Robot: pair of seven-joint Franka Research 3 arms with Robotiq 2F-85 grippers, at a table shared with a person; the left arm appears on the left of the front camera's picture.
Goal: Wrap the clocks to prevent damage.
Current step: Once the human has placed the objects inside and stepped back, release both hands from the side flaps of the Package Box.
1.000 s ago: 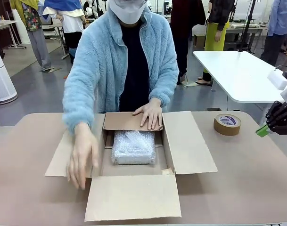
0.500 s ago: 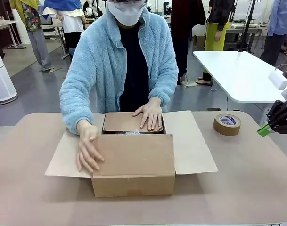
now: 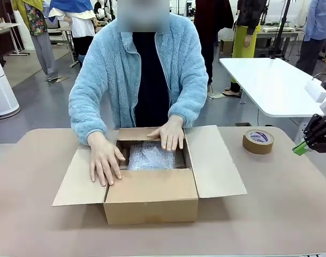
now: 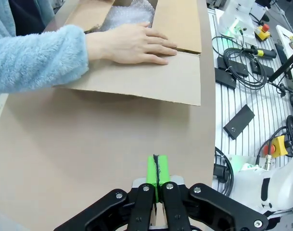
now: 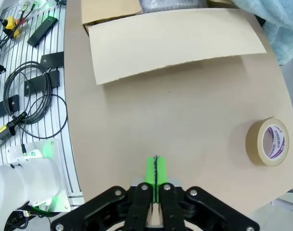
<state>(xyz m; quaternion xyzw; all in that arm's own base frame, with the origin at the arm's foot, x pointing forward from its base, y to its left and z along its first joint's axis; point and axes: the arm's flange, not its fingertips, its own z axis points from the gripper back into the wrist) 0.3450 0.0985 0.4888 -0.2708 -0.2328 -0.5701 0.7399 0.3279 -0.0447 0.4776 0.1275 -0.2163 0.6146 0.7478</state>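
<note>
Both arms sit out at the edges and the person has the work. The left pincer (image 4: 156, 168) is closed, its green pads pressed flat together with nothing between them, hanging over bare worktop (image 4: 88, 154). Straight ahead of it, well apart, the cardboard box (image 4: 136, 79) shows its spread side flap. The nearer hand (image 4: 132, 44) lies palm-down where that flap meets the folded-in one, pinning the card, I'd say, so it doesn't spring up. Beyond that hand, deeper in the box, sits the bubble-wrapped bundle (image 4: 129, 12). That is presumably the clock, already cushioned and down in the well of the box.

From the front, the farther hand (image 3: 169, 134) rests on the far flap right above the bundle, fingers draped toward the wrap. It looks poised to bring that flap down.

The right pincer (image 5: 156, 168) is likewise closed on nothing. The box's other side flap lies ahead of it, across a stretch of bare worktop. The roll of brown tape (image 5: 267, 142) lies flat off to one side of its fingers, near but not touching. By my reading it's handy for sealing once the flaps meet. The wrapping appears done, and closing the box is the step in hand.
</note>
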